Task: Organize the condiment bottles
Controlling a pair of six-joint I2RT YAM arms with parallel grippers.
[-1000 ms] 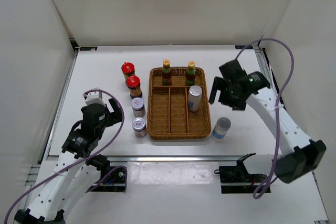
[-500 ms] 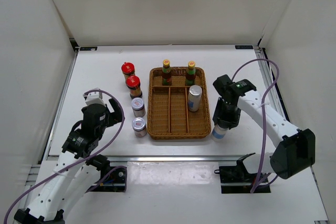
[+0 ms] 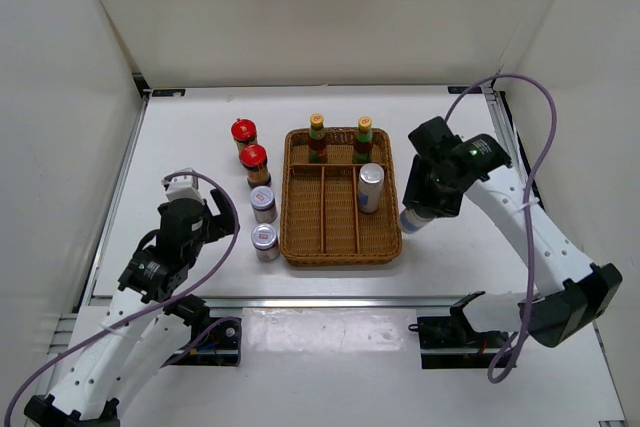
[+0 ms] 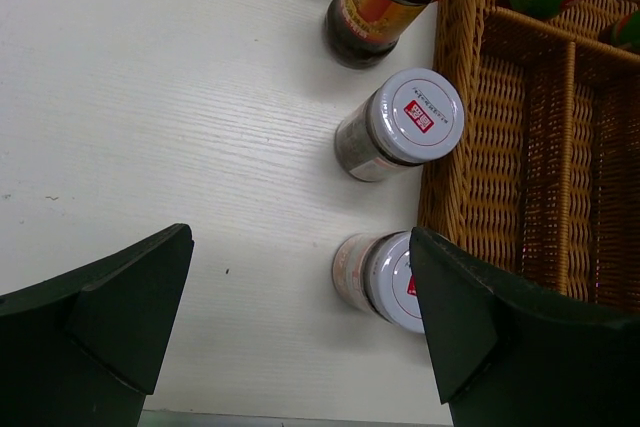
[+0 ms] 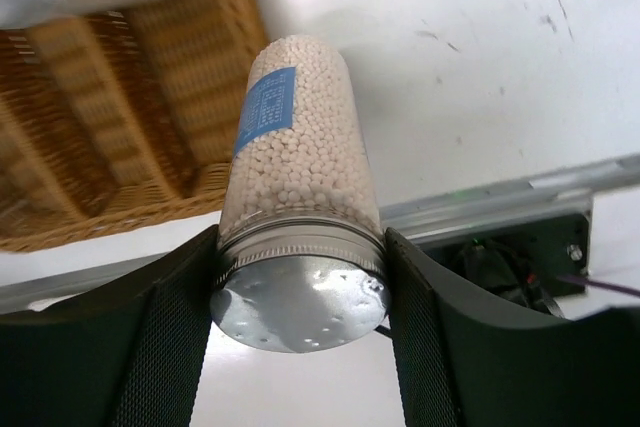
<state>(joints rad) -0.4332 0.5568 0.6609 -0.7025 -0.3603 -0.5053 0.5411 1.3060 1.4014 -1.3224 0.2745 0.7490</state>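
Observation:
My right gripper (image 3: pixel 420 207) is shut on a silver-lidded jar with a blue-white label (image 3: pixel 410 219), held above the table by the right edge of the wicker tray (image 3: pixel 340 247). In the right wrist view the fingers (image 5: pixel 170 327) clamp the jar (image 5: pixel 295 137) at its lid. The tray holds a matching jar (image 3: pixel 371 187) and two yellow-capped bottles (image 3: pixel 317 137) (image 3: pixel 364 139). Two red-capped jars (image 3: pixel 244 134) (image 3: pixel 255 162) and two white-lidded jars (image 3: pixel 263 204) (image 3: pixel 265 241) stand left of the tray. My left gripper (image 3: pixel 222 219) hangs open near the white-lidded jars (image 4: pixel 400 127) (image 4: pixel 385 282).
The tray's left and middle long compartments (image 3: pixel 322 209) show bare wicker. White walls enclose the table on three sides. A metal rail (image 3: pixel 340 300) runs along the near edge, and it shows under the held jar in the right wrist view.
My right gripper came down on the jar standing by the tray's near right corner, closed on it, and lifted it toward the tray's right edge. The left arm stayed still.

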